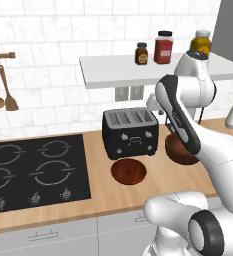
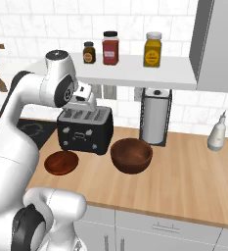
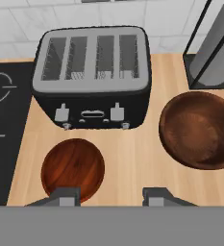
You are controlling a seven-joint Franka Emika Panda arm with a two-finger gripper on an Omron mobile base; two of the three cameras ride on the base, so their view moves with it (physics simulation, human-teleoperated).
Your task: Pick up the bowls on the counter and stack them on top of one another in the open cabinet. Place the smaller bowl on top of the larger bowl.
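The smaller bowl (image 1: 129, 171) (image 2: 61, 162) (image 3: 73, 168), shallow and reddish-brown, lies on the counter (image 2: 184, 171) in front of the toaster. To its right stands the larger bowl (image 2: 131, 155) (image 3: 200, 129) (image 1: 180, 150), deep and dark; in the left base view the arm covers part of it. My gripper (image 3: 111, 197) hangs high over the toaster's front, pointing down. It is open with nothing between its fingers. Both bowls lie below it, apart from it, one to each side. The open cabinet (image 1: 133, 70) (image 2: 135, 68) is the white shelf on the tiled wall above.
A black toaster (image 3: 92, 72) stands behind the smaller bowl. A paper-towel holder (image 2: 155, 115) rises behind the larger bowl. Three jars (image 2: 110, 47) stand along the shelf. The black cooktop (image 1: 33, 172) lies to the left and a white bottle (image 2: 216, 132) stands far right.
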